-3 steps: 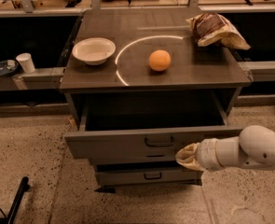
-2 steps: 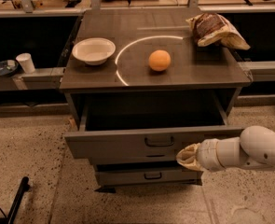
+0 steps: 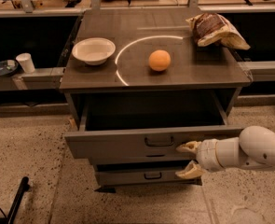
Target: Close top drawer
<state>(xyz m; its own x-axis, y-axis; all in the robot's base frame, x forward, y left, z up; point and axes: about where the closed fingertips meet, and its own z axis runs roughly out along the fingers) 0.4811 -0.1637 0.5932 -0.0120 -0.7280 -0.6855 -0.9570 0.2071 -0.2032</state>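
Top drawer [image 3: 123, 144] pulled well out of the bench [image 3: 141, 76], not yet closed. Gripper [image 3: 187, 160] spread wide, holding nothing, at the front panel just right of the handle [image 3: 159, 141]. Step looks like lining up to push. Next move calls for a straight, square push inward on the front.

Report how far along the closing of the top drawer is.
Done: nothing yet. The wide grey top drawer stands pulled well out of the grey cabinet, its dark inside exposed. In hand: the cream two-finger gripper is at the right end of the drawer's front panel, fingers spread, gripping nothing; whether it touches the panel I cannot tell. Left: push the front in until it sits flush under the cabinet top.
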